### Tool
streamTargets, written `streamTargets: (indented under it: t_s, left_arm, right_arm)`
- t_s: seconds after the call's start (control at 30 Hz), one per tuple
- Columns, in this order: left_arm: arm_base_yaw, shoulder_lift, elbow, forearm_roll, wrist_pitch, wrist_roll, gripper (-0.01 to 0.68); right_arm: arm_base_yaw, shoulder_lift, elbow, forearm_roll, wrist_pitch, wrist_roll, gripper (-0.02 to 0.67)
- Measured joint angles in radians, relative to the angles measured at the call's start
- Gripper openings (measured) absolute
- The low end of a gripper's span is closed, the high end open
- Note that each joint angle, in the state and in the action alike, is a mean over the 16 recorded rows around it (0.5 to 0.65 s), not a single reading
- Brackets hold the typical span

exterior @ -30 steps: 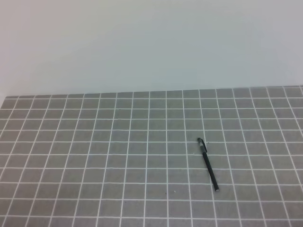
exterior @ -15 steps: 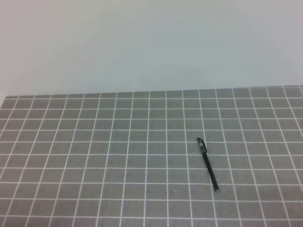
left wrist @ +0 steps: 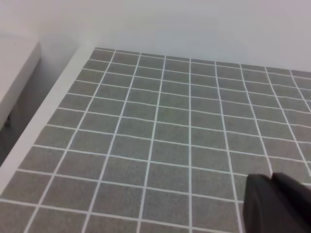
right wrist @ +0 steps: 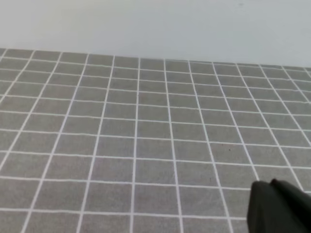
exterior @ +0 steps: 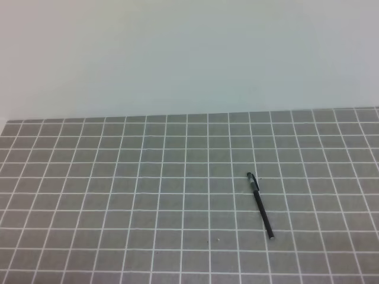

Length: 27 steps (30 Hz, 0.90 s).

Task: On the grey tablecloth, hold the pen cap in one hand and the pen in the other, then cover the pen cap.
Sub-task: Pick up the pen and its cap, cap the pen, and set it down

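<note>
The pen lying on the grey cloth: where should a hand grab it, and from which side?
Grip the pen at mid-barrel, coming straight down from above with the fingers across its length. It lies flat on the grey tablecloth, slim and straight, running diagonally toward the near right, so only its two long sides offer a hold. Whether it is already capped cannot be told.

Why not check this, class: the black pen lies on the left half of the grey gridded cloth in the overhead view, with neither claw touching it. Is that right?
Not quite. The overhead view shows the black pen lying on the right half of the grey gridded cloth, not the left. The rest holds: neither claw touches it.
</note>
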Motion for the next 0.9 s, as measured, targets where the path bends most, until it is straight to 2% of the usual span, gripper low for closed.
streamTargets:
  t_s: [0.47, 0.9]
  left_arm:
    - [-0.006, -0.001, 0.000, 0.000, 0.000, -0.002, 0.000]
    - [-0.046, -0.001, 0.000, 0.000, 0.000, -0.002, 0.000]
  right_arm:
    - [-0.015, 0.000, -0.002, 0.000, -0.001, 0.000, -0.003]
    - [-0.015, 0.000, -0.003, 0.000, 0.001, 0.000, -0.003]
